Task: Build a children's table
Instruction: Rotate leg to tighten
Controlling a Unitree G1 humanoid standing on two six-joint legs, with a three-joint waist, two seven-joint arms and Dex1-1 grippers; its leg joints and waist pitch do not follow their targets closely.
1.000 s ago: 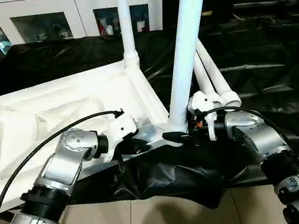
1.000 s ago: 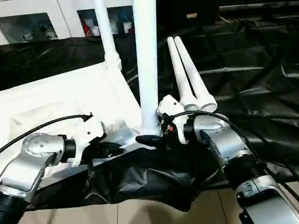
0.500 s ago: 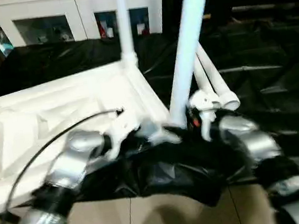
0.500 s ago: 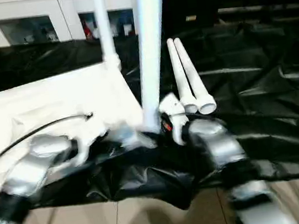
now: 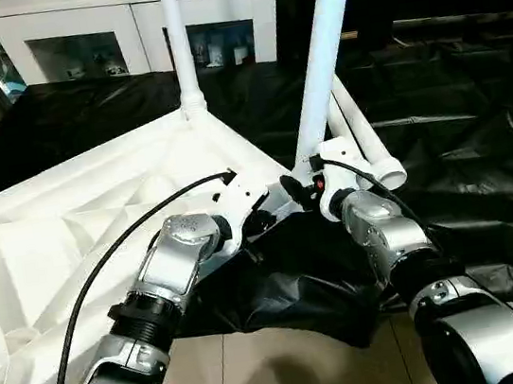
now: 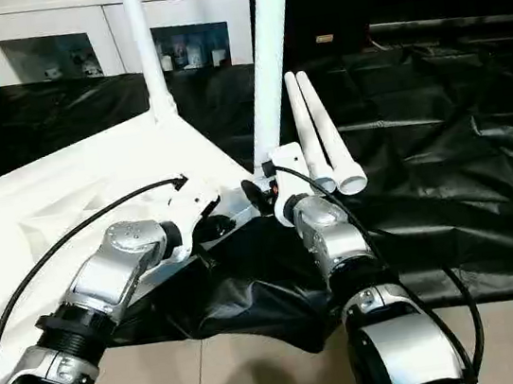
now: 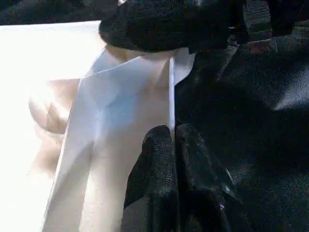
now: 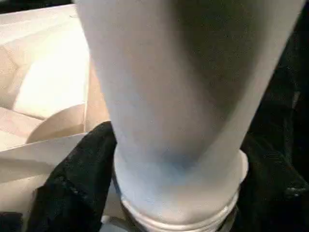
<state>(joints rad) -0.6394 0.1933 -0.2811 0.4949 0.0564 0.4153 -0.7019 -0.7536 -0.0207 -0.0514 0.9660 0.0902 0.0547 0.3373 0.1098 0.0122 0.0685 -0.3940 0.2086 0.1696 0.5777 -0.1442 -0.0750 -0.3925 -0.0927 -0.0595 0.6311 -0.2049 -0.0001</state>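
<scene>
Both standing legs run out of the top of the head views, so their upper ends cannot be seen, and the near corner socket is largely covered by the two grippers. The counter [image 5: 476,123] is draped in crinkled black plastic that sags over its front edge above a tiled floor [image 5: 291,369]; a white glass-door cabinet [image 5: 102,42] stands against the far wall. The children's table top [image 5: 70,228] lies upside down on the counter's left part, one leg [image 5: 176,41] upright at its far corner and a second leg [image 5: 322,59] rising from the near corner; two loose legs [image 6: 323,135] lie side by side just beyond. The right gripper [image 8: 169,193] has its fingers spread round the base of that near leg. The left gripper [image 7: 173,145], fingers together, pinches the top's thin rim [image 7: 171,92] just beside that corner.
</scene>
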